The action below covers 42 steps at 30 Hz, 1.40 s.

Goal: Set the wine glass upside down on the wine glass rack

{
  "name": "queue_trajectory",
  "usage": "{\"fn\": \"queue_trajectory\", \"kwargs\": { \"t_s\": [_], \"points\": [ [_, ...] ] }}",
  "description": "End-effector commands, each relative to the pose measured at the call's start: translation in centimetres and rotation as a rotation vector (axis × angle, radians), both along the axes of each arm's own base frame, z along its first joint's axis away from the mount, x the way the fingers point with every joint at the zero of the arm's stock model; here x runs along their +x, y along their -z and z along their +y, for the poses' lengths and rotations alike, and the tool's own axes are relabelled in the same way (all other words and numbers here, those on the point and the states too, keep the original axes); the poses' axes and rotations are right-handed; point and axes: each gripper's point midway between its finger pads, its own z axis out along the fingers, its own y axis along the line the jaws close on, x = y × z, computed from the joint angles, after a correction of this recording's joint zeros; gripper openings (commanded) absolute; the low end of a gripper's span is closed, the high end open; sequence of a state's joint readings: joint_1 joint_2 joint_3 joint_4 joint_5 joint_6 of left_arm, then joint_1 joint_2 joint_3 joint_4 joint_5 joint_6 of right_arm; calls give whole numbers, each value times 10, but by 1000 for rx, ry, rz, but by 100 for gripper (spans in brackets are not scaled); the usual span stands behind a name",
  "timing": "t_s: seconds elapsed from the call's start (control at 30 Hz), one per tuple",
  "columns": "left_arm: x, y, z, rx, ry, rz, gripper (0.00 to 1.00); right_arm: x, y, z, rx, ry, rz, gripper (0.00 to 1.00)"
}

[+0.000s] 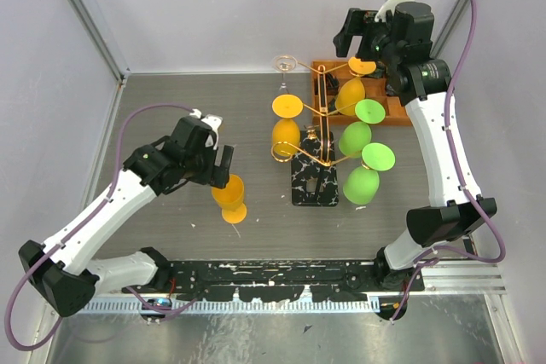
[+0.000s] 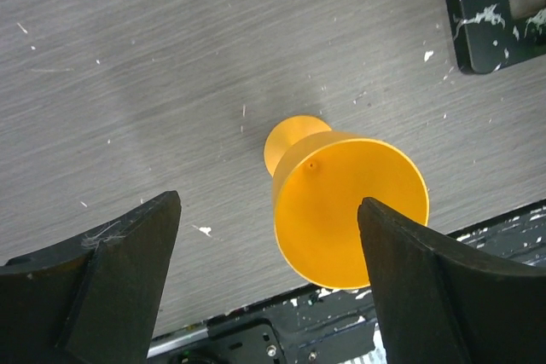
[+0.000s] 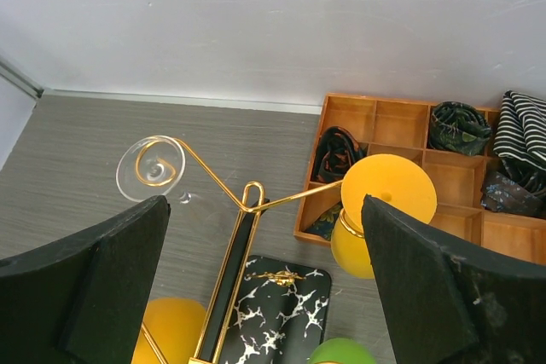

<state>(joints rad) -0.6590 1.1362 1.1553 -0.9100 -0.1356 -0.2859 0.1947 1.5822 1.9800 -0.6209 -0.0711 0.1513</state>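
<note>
An orange wine glass point(image 1: 230, 198) is at the near left of the table; whether it rests on the table or hangs just above it I cannot tell. In the left wrist view it point(image 2: 341, 210) shows its round end between my fingers. My left gripper point(image 1: 220, 168) point(image 2: 269, 202) is open just above it, its jaws wide apart and not clamped. The wine glass rack point(image 1: 320, 138) is a gold wire stand on a black-and-white marbled base point(image 1: 314, 183) point(image 3: 286, 313). My right gripper point(image 1: 363, 36) point(image 3: 264, 202) is open and empty, high above the rack's back arms.
Orange point(image 1: 287, 106), yellow point(image 1: 351, 95) point(image 3: 388, 189), two green point(image 1: 369, 111) point(image 1: 378, 156) and one clear glass point(image 1: 284, 63) point(image 3: 145, 168) hang upside down on the rack. An orange compartment tray point(image 1: 401, 112) point(image 3: 401, 108) with folded cloths stands at the back right. A black rail point(image 1: 273, 274) runs along the near edge.
</note>
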Motion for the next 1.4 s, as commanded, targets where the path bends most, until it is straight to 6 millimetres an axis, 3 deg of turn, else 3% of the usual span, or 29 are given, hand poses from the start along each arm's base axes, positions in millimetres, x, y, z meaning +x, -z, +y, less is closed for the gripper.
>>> {"fn": "queue_trajectory", "kwargs": {
  "t_s": [0.0, 0.23, 0.63, 0.9, 1.13, 1.27, 1.37],
  "points": [
    [-14, 16, 2, 36, 49, 83, 89, -10, -36, -3, 3, 6, -112, 100],
    [-18, 23, -5, 38, 83, 141, 71, -7, -37, -4, -6, 12, -127, 100],
    [-10, 36, -18, 74, 128, 217, 30, -2, -39, -4, -10, 13, -139, 100],
    [9, 15, -12, 133, 152, 130, 3, 2, -41, -3, -2, 14, -142, 100],
    [45, -44, 12, 243, 153, -82, 0, 15, -32, 8, 40, -15, -90, 100],
    [76, -102, 11, 259, 183, -310, 0, 20, -33, 17, 64, -45, -80, 100],
    [106, -160, 3, 257, 187, -538, 0, 25, -33, 28, 94, -95, -64, 100]
  ]
}}
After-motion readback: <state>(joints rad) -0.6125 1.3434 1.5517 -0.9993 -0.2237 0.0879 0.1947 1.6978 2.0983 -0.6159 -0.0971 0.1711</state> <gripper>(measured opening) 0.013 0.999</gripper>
